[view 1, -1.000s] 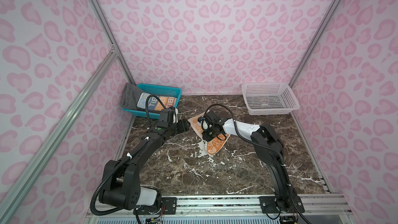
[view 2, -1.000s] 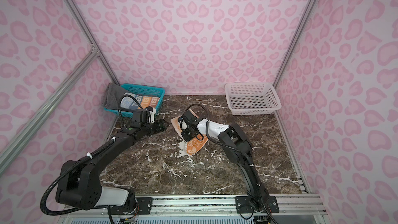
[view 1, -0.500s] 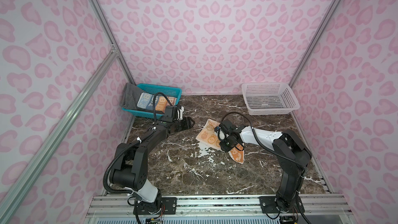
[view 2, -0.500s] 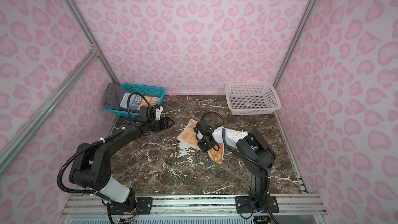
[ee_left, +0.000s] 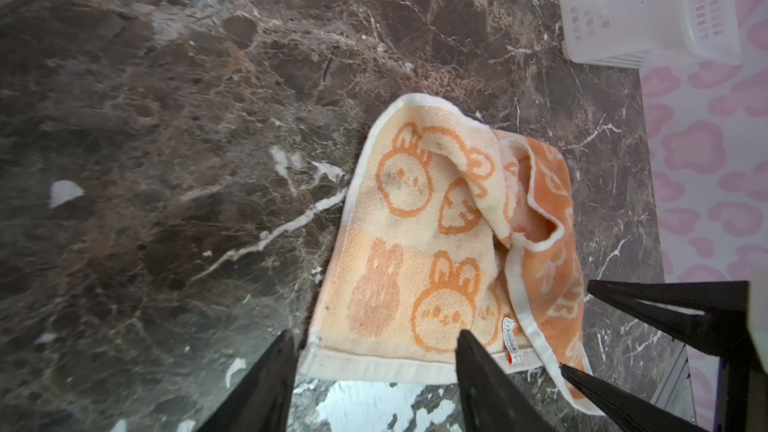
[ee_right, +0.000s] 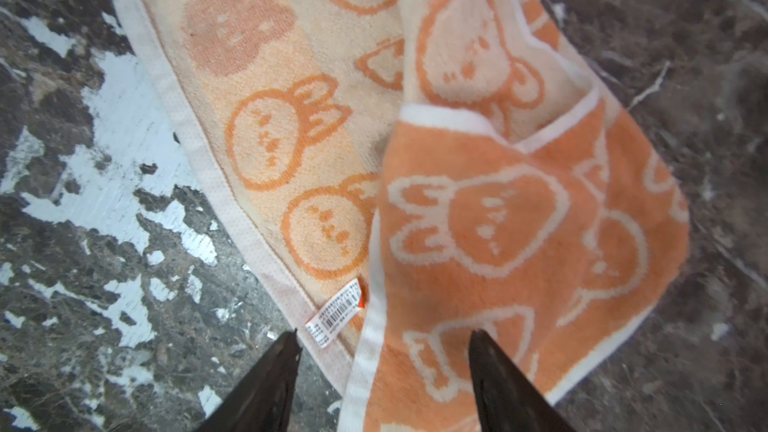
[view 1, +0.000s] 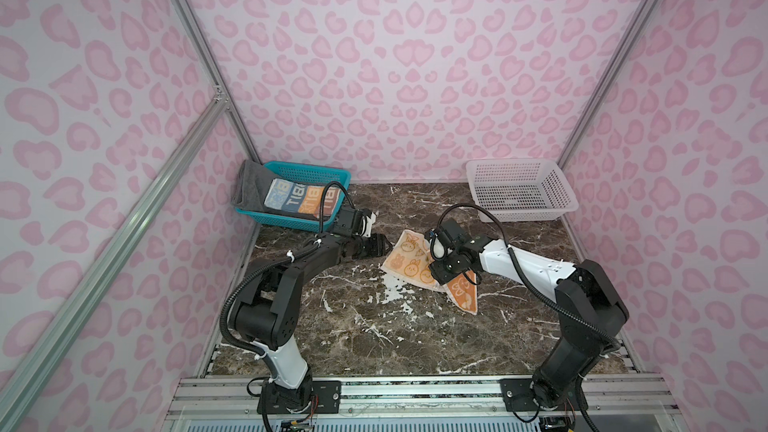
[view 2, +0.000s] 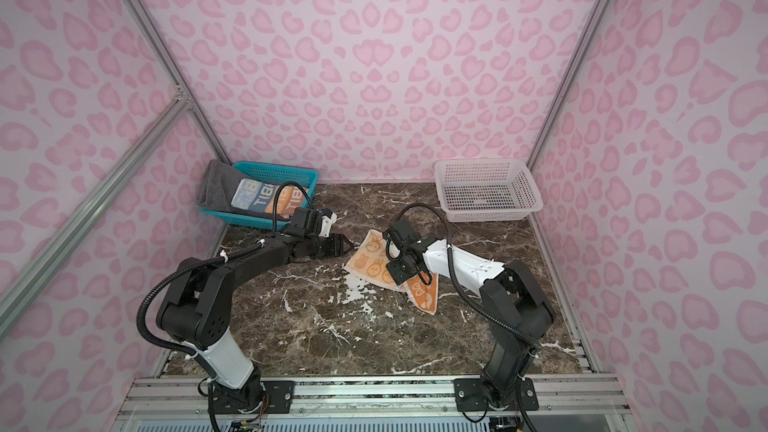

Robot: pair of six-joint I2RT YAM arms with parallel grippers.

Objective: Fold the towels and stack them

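The small orange towel (view 1: 409, 261) (view 2: 370, 261) with rabbit faces lies on the marble table, pale side up. One part is flopped over and shows its deep orange side (ee_right: 498, 209). My left gripper (view 1: 380, 245) (ee_left: 376, 338) is open, its fingertips straddling the towel's white hem (ee_left: 415, 222). My right gripper (view 1: 438, 274) (ee_right: 384, 334) is open just above the folded-over flap, holding nothing. The dark grey towel (view 1: 249, 184) and the multicolour lettered towel (view 1: 299, 197) lie in the teal basket (view 1: 307, 170).
A white mesh basket (view 1: 511, 162) (view 2: 486, 162) stands at the back right with nothing visible in it. Pink patterned walls close in three sides. The metal rail with both arm bases runs along the front edge.
My right gripper pulled the orange towel to the right, then opened and let it go. My left gripper moved right, up to the towel's hem.
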